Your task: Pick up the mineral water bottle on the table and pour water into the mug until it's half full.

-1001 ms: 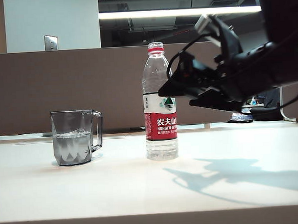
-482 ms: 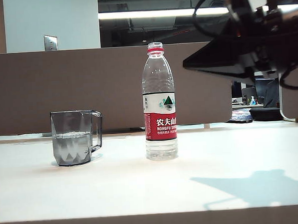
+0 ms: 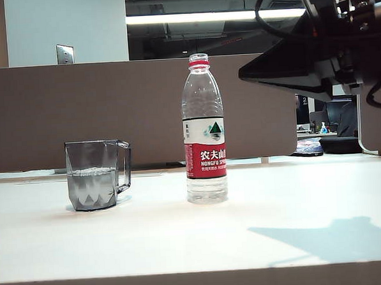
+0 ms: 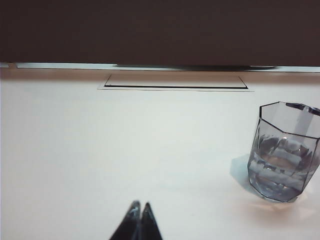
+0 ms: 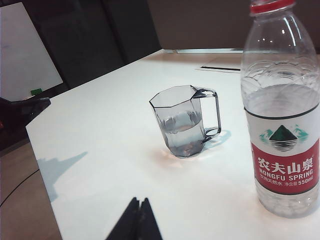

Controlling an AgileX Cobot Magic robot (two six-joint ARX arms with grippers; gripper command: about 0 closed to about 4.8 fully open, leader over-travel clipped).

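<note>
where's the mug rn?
In the exterior view the mug stands upright on the left of the table, apart from the mineral water bottle at centre, its handle toward the bottle, with water in it.

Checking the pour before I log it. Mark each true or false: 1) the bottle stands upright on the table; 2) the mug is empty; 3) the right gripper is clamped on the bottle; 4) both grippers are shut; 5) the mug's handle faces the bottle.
1) True: the mineral water bottle stands upright on the table.
2) False: the mug holds water, roughly to half height.
3) False: the right gripper is shut on nothing, raised off the table beside the bottle.
4) True: the left gripper is shut too, over bare table near the mug.
5) True.
</note>
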